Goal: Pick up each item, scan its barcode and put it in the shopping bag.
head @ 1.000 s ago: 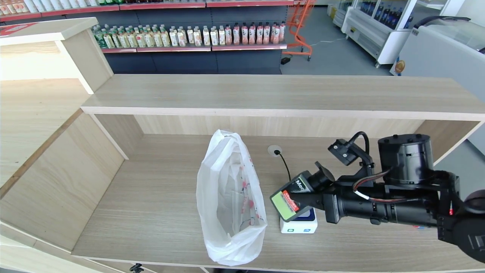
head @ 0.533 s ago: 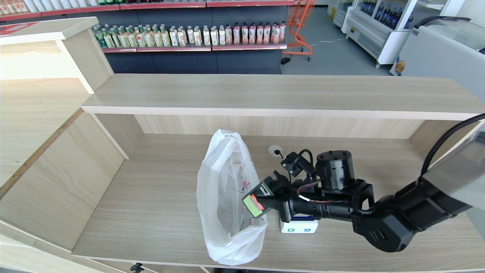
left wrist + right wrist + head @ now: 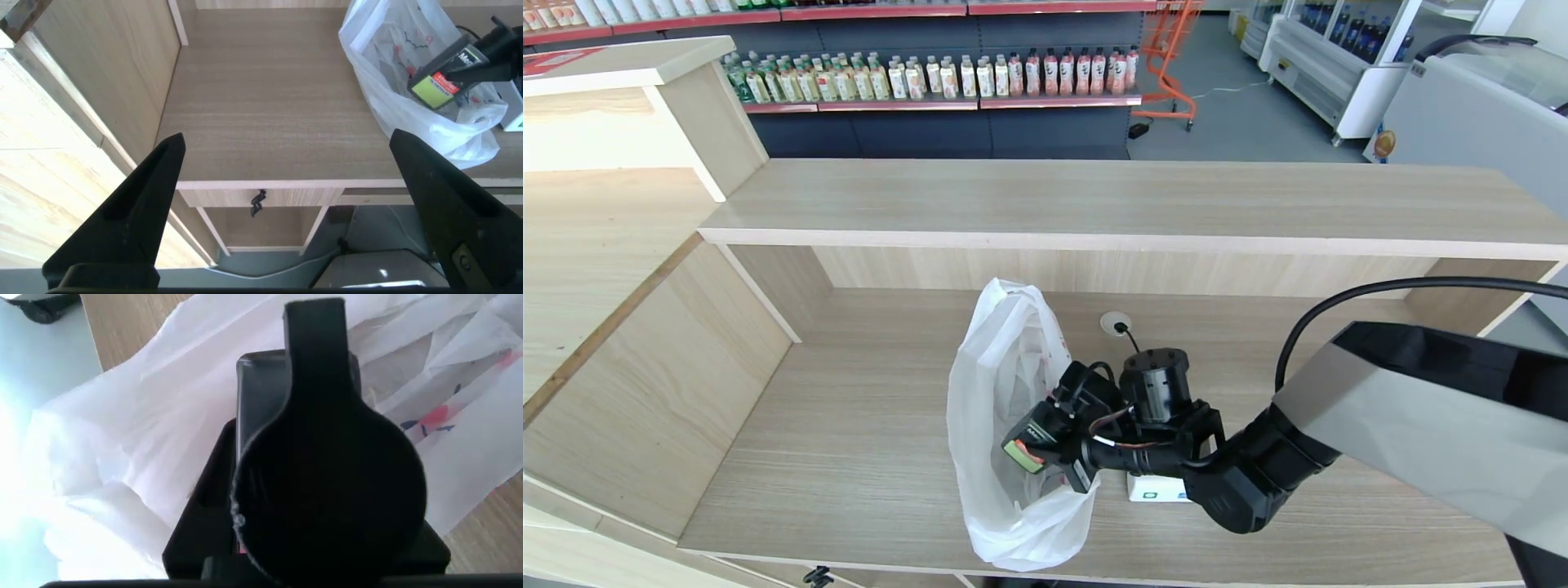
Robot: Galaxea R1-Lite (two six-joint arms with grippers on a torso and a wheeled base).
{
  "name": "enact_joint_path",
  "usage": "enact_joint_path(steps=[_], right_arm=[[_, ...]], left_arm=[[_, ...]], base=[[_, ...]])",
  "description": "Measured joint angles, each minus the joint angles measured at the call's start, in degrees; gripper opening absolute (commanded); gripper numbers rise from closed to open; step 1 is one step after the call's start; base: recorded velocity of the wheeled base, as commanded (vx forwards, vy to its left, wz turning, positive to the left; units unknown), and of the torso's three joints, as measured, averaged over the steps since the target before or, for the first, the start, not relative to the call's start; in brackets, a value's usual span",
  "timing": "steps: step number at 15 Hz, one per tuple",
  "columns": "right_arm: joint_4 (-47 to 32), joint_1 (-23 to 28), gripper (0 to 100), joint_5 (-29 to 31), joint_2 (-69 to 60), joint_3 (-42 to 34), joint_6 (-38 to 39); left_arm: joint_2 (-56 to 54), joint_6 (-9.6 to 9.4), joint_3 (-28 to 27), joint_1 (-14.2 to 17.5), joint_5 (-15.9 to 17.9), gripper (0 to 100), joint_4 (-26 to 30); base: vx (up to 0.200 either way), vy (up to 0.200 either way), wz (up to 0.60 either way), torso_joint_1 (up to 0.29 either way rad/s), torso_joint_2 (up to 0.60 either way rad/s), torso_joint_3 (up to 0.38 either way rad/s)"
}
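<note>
**Right hand holding the bottle at the shopping bag's mouth**

We are holding a small dark pump bottle (image 3: 1023,453) in our right hand (image 3: 1036,441). The hand is closing firmly on the bottle from both sides, and the bottle's green end with its red label is pointing out and to our left. In the right wrist view, the black pump head is covering most of the bottle, with the white plastic of the shopping bag (image 3: 122,433) spreading out beneath it.

The shopping bag (image 3: 992,384) is standing open on the wooden tabletop (image 3: 849,441), roughly in the middle. We are keeping the bottle at the bag's open mouth, toward its right-hand rim. We cannot tell whether the bottle is sitting above the rim or just inside it. The left wrist view is showing the bottle (image 3: 441,77) against the bag's opening (image 3: 384,49).

Our left hand (image 3: 288,147) is hanging above the near edge of the tabletop (image 3: 270,106), well apart from the bag, with its two fingers spreading wide and gripping nothing.

A small white scanner (image 3: 1156,488) is sitting on the tabletop just right of the bag, partly hiding behind our right arm. A black cable (image 3: 1131,347) is running from a round port in the tabletop toward it.
</note>
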State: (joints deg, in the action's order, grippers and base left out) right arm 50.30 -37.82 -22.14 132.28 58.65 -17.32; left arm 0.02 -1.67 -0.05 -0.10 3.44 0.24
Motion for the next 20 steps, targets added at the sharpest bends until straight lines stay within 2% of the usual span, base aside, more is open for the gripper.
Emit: enact_joint_path(steps=[1,4,6,12,17,18,19,20], right_arm=[[0.15,-0.07,100,0.02,1.07,0.59,-1.43],[0.77,0.0,100,0.0,2.69,1.52,-2.3],[0.96,0.06,100,-0.06,2.26,1.66,1.1],[-0.95,2.71,100,-0.02,-8.57,-1.54,29.44],[-14.64,5.85,100,1.06,-28.1,-7.66,39.63],[-19.35,7.08,100,2.22,-33.16,-8.68,40.94],[-25.99,8.72,100,4.49,-38.4,-9.53,41.9],[-32.43,10.23,100,9.3,-42.75,-10.31,42.42]], left_arm=[[0.0,0.01,0.0,0.0,-0.02,100,0.0],[0.0,0.0,0.0,0.0,0.0,100,0.0],[0.0,0.0,0.0,0.0,0.0,100,0.02],[0.0,0.01,-0.05,0.0,0.0,100,0.02],[0.0,0.01,-0.05,0.0,-0.02,100,0.0],[0.0,0.01,-0.05,0.0,0.0,100,0.02],[0.0,0.0,-0.05,0.0,0.0,100,0.0],[0.0,0.01,-0.05,0.0,0.0,100,0.02]], base=[[0.0,0.0,0.0,0.0,0.0,0.0],[0.0,0.0,0.0,0.0,0.0,0.0],[0.0,0.0,0.0,0.0,0.0,0.0],[0.0,0.0,0.0,0.0,0.0,0.0],[0.0,0.0,0.0,0.0,0.0,0.0],[0.0,0.0,0.0,0.0,0.0,0.0],[0.0,0.0,0.0,0.0,0.0,0.0],[0.0,0.0,0.0,0.0,0.0,0.0]])
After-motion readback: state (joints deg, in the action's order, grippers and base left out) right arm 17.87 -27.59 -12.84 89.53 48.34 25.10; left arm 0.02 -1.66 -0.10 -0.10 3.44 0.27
